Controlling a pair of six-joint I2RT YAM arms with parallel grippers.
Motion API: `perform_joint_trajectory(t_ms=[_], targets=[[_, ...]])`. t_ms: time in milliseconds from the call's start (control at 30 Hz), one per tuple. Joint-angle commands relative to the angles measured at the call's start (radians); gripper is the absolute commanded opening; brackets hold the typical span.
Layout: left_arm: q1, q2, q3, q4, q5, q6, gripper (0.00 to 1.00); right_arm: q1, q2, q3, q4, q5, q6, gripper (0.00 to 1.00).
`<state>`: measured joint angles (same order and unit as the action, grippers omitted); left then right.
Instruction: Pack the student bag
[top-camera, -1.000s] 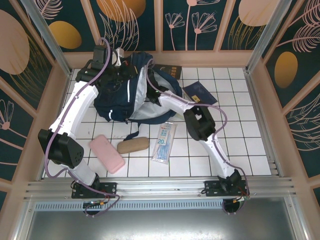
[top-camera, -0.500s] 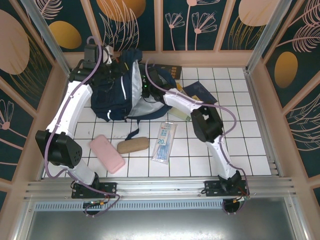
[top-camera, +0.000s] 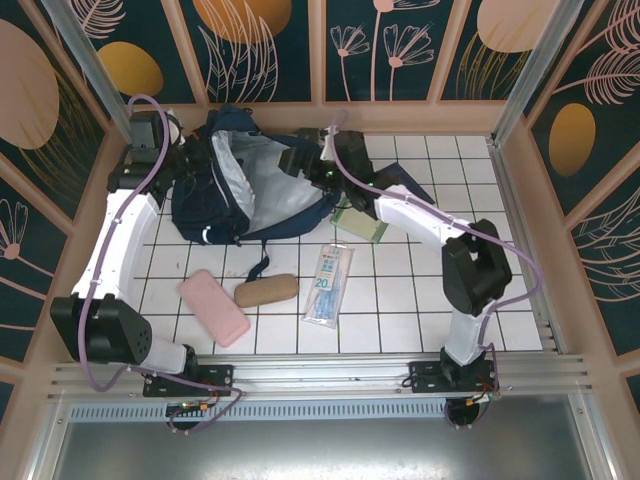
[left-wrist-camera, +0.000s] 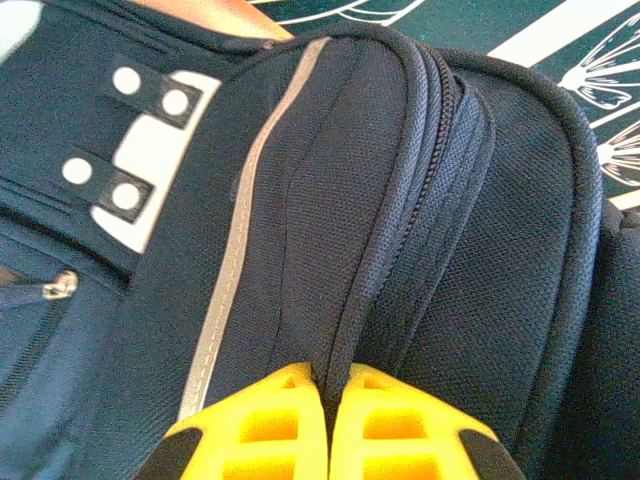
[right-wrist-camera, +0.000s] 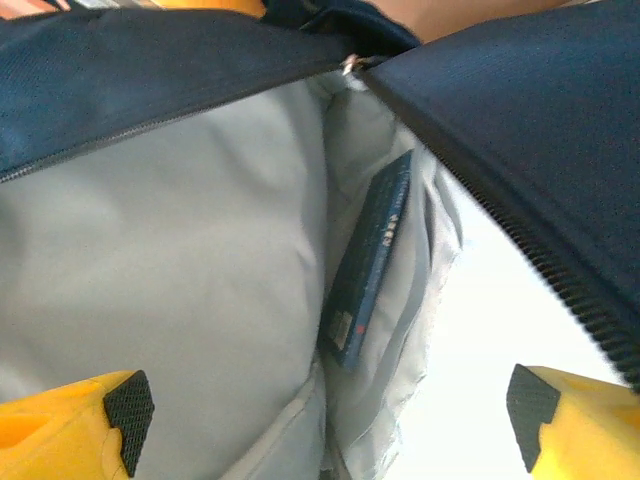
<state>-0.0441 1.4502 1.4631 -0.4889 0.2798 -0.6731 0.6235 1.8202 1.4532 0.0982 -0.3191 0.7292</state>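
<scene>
Navy blue fabric student bag (top-camera: 245, 190) now pulled wider open. L gripper (left-wrist-camera: 330, 400) clamps its rim; R gripper (right-wrist-camera: 330, 405) gapes empty over slim dark-blue book (right-wrist-camera: 370, 260) inside. Next, prob.: fetch another item.

Blue "20" on clear pkt (top-camera: 327, 283); white spine txt on book (right-wrist-camera: 370, 262) in student bag (right-wrist-camera: 540, 120), illegible.

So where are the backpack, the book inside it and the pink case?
backpack (top-camera: 195, 210), overhead view, navy outer fabric on its left side
book (right-wrist-camera: 370, 260), right wrist view, middle of its dark blue edge
pink case (top-camera: 213, 307), overhead view, middle of its top
</scene>
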Motion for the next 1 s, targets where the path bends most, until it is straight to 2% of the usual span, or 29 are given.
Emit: perform_joint_trajectory(t_ms=[0, 100, 133, 200, 233, 333, 433, 700, 733, 800, 867, 967], targets=[[0.033, -0.031, -0.038, 0.061, -0.173, 0.043, 0.00, -0.121, -0.130, -0.063, -0.077, 0.120, -0.073, 0.91], [0.035, -0.047, -0.087, 0.074, -0.232, 0.064, 0.00, -0.209, -0.181, -0.150, -0.107, 0.154, -0.079, 0.89], [0.035, -0.047, -0.106, 0.090, -0.225, 0.062, 0.00, -0.230, -0.192, -0.175, -0.089, 0.105, -0.094, 0.89], [0.033, -0.023, -0.131, 0.128, -0.140, 0.048, 0.00, -0.258, -0.177, -0.171, -0.077, -0.083, -0.152, 0.89], [0.033, -0.005, -0.137, 0.141, -0.101, 0.038, 0.00, -0.258, -0.160, -0.154, -0.092, -0.138, -0.169, 0.89], [0.030, 0.040, -0.151, 0.195, 0.020, 0.012, 0.00, -0.214, -0.094, -0.093, -0.135, -0.255, -0.208, 0.90], [0.009, 0.047, -0.162, 0.234, 0.047, 0.017, 0.00, -0.145, -0.027, -0.022, -0.166, -0.311, -0.233, 0.92], [-0.091, 0.087, -0.139, 0.232, 0.090, 0.036, 0.00, -0.090, 0.121, 0.157, -0.063, -0.449, -0.078, 0.91], [-0.091, 0.084, -0.151, 0.237, 0.080, 0.027, 0.00, -0.086, 0.127, 0.174, -0.055, -0.458, -0.063, 0.90], [-0.089, 0.072, -0.155, 0.203, -0.008, 0.033, 0.00, -0.087, 0.103, 0.163, -0.013, -0.447, -0.031, 0.90], [-0.074, 0.033, -0.176, 0.187, -0.116, 0.034, 0.00, -0.108, 0.044, 0.119, -0.019, -0.345, -0.028, 0.89], [0.007, -0.048, -0.235, 0.222, -0.162, -0.020, 0.00, -0.176, -0.051, 0.023, -0.050, -0.230, -0.044, 0.87]])
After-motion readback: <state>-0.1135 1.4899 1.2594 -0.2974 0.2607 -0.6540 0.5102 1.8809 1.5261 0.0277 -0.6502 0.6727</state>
